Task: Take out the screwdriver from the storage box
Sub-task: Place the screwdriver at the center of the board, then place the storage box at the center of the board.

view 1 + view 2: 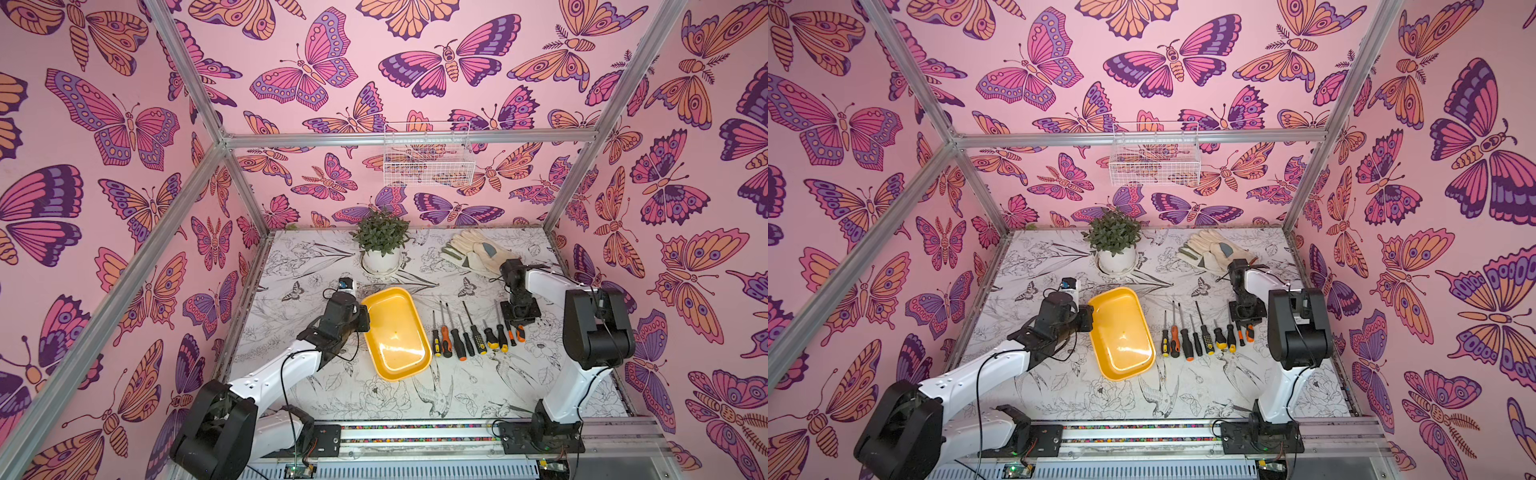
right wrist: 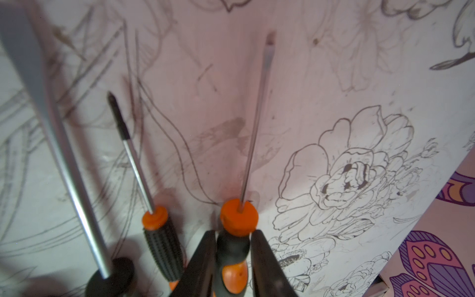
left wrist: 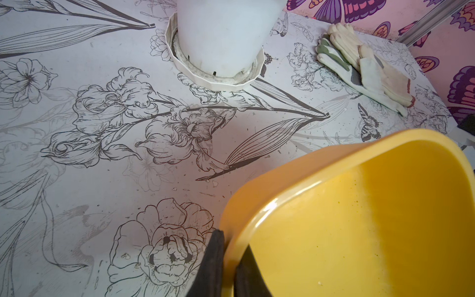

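Right wrist: right pincer [image 2: 233, 234] astride screwdriver [image 2: 239, 217]

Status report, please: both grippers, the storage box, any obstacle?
Left gripper shut on storage box rim. Storage box empty. Right gripper astride orange-black screwdriver handle on table, grip unclear. Next screwdriver lies close beside.

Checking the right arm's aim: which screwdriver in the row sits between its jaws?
The orange-and-black flat-tip screwdriver at the row's end farthest from the yellow storage box; only its handle lies between the jaws of the right gripper.
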